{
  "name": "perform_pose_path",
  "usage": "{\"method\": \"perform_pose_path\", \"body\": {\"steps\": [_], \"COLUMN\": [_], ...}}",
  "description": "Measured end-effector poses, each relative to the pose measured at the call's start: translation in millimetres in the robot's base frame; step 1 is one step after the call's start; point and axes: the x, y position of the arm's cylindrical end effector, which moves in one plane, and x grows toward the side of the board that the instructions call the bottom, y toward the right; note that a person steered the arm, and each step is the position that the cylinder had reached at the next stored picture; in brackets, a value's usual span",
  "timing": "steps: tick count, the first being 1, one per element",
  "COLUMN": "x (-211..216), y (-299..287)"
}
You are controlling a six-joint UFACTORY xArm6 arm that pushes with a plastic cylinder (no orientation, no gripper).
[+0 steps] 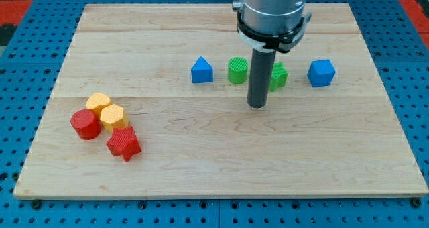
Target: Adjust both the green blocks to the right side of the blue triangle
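Looks like a robotics lab bench setup. Pale wooden tabletop (221, 167) sits on blue perforated matting (20, 121), red matting at the view's top corners. Industrial arm (271, 13) hangs over it; small 3D-printed-looking coloured blocks, e.g. red star (123, 143), lie scattered. No household items.

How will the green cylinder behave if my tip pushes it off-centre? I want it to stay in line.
The green cylinder has a round wall, so it will probably slip sideways off my tip. It stands squat on a flat base, so tipping seems unlikely. Its ribbed surface may add slight grip.
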Motion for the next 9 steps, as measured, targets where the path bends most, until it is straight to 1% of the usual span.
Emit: {"method": "perform_pose_path", "body": {"steps": [2,3,4,5,6,7,9], "x": [-16.8,-24.0,-12.7,35.3,63.9,66.5,34.7], "y": [32.0,37.0,39.3,11.4,-37.7,-118.1,-251.8]}}
